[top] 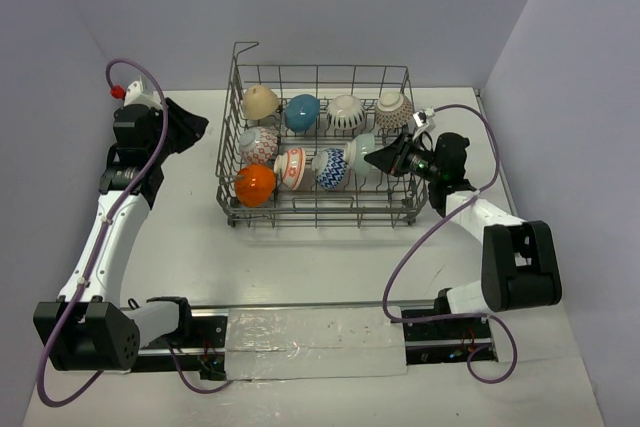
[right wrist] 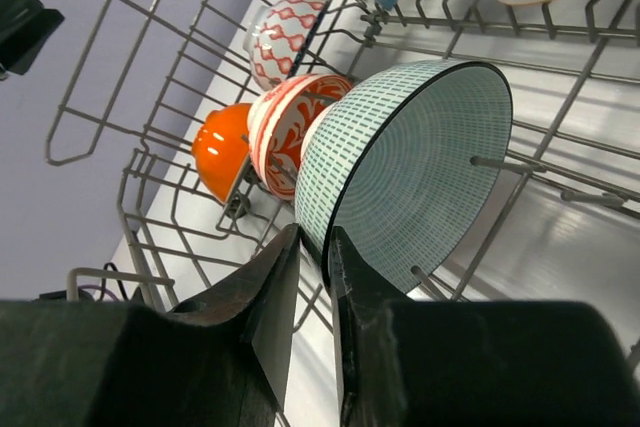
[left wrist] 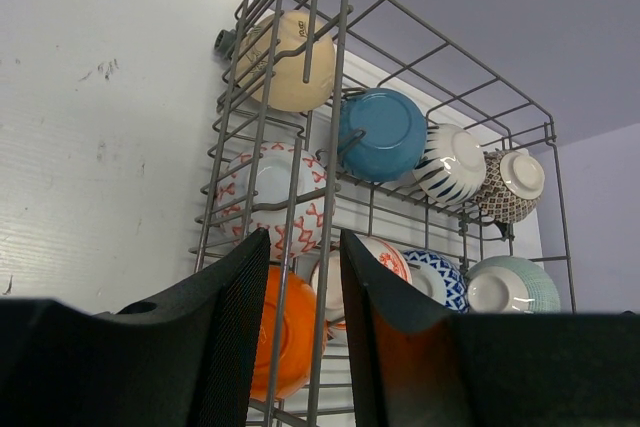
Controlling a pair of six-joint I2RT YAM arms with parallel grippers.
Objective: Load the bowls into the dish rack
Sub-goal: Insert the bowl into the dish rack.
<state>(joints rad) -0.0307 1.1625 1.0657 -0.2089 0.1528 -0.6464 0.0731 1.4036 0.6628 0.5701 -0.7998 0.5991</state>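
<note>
Pretty much wrapped up, by the look of it. The dish rack (top: 320, 209) sits at 12 o'clock from the arm bases, and nine bowls can be counted inside it. The back row has the tan bowl (top: 261, 102), teal-blue bowl (top: 302, 112), white striped bowl (top: 347, 114) and brown patterned bowl (top: 395, 107). The front row has the red-and-white bowl (top: 258, 144), plain orange bowl (top: 254, 185), orange-red striped bowl (top: 292, 169), blue-white bowl (top: 332, 169) and pale green bowl (top: 360, 153). No bowl is visible out on the surface (top: 180, 247), so nothing seems left to fetch.

The pale green one looks like the last piece. It's tipped on edge among the tines at the rack's 3 o'clock end, just beside the blue-white bowl. The right gripper (right wrist: 312, 247) has its jaws narrow, with that bowl's rim running between them. Whether it's actually pinching or has already slackened, the wrist view doesn't settle.

The left gripper (top: 192, 127) hangs outside the rack at its 9 o'clock side, jaws partly apart and holding nothing.

So what's left, as a guess, is a clean release if that hasn't happened, then backing the right arm out without snagging the wires.
</note>
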